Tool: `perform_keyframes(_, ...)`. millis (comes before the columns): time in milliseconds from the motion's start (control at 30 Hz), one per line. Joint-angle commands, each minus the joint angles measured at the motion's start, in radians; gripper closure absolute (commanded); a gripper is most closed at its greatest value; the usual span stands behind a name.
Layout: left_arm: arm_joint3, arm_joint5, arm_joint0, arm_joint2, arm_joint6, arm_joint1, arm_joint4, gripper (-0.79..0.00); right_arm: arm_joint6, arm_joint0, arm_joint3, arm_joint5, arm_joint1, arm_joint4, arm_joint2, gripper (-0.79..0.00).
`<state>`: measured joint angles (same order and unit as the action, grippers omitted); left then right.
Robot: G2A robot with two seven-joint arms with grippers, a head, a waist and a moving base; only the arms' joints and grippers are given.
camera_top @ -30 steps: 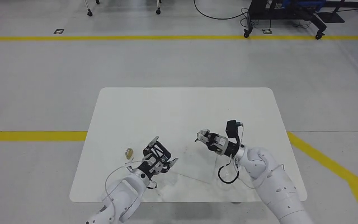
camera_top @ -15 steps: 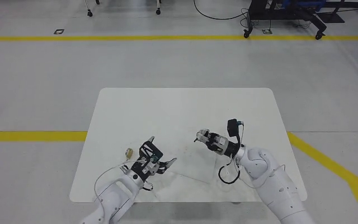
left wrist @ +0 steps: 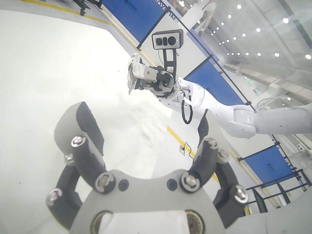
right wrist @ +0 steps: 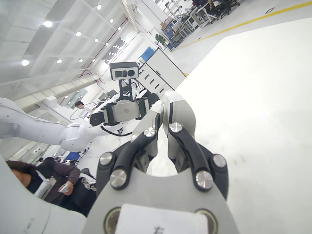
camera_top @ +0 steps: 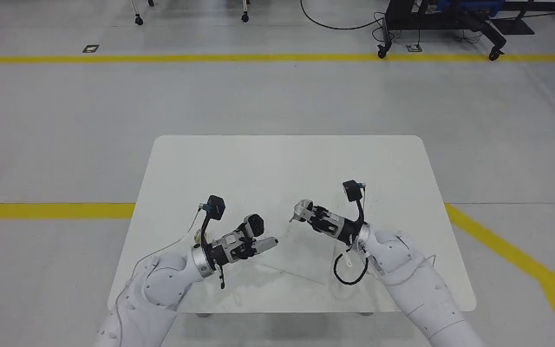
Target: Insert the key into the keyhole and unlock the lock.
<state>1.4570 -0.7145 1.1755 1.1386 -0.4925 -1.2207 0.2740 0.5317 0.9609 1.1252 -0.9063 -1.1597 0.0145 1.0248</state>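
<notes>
Top view, left gripper (camera_top: 263, 244), right gripper (camera_top: 298, 211) apart over table (camera_top: 260, 165)

— Mine? Glossy white arm shells (camera_top: 416, 291), grey fingers (left wrist: 73, 122) on black links.
— Screws?
— Silver, across my left gripper (left wrist: 143, 113) plate; a black coiled cable (camera_top: 345, 271) loops at six o'clock of my right wrist.

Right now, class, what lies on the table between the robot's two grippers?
Nothing: between the left gripper and the right gripper the white table is bare, as the top view shows.
</notes>
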Motion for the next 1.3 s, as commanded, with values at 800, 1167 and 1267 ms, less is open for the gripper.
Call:
perform_keyframes(800, -0.131, 0.006, -0.119, -0.131, 0.033, -0.032, 0.000, -0.265, 0.080, 0.001, 0.001, -0.011, 0.000, 0.063, -0.009, 0.000)
perform_keyframes(1167, -0.157, -0.001, -0.136, -0.147, 0.030, -0.037, -0.019, -0.203, 0.111, 0.004, 0.013, 0.008, 0.003, 0.062, -0.011, 0.000)
perform_keyframes(1267, -0.160, 0.003, -0.138, -0.147, 0.029, -0.037, -0.020, -0.095, 0.114, 0.002, 0.011, 0.012, 0.003, 0.062, -0.011, 0.000)
